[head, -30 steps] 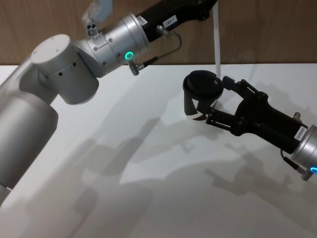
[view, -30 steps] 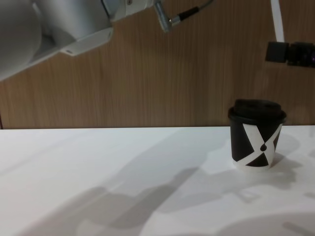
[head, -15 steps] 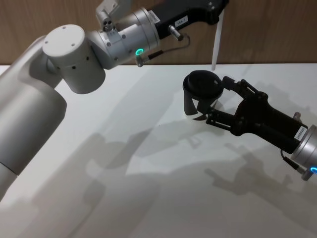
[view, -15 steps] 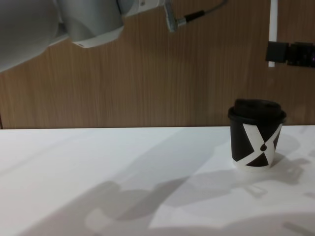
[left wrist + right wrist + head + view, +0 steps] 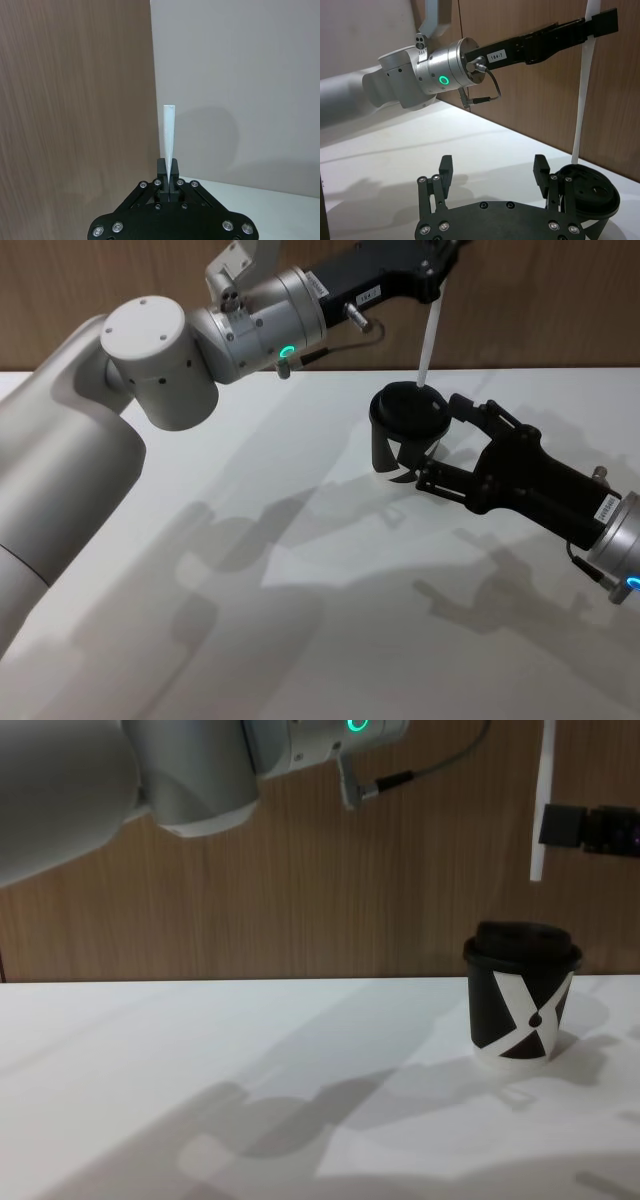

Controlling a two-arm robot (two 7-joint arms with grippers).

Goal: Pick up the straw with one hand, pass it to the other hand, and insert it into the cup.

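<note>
Left gripper (image 5: 169, 175): high over the far side of the table (image 5: 300, 540), pinched on the straw (image 5: 581, 105) well up its length. The straw hangs nearly upright, with its lower tip just above the lid (image 5: 408, 405). The chest view shows a clear gap, so it is not yet in.

Right gripper (image 5: 493, 167): raised well above the table, jaws spread and holding nothing, just beside the cup (image 5: 520, 1005). No finger touches it.

Handling, my estimate:
- Cup: light paper, apt to slide or tip if pushed at the lid. Best held on the wall below the lid.
- Straw: almost weightless, thin-walled and smooth. A hard pinch would crush it and a weak one would let it swivel. My high hold leaves a long free end, which may wobble.

Looks:
- Cup: small and black, with a domed lid, a bold white X and a drop mark.
- Straw: white, thin, straight and longer than the cup is tall.
</note>
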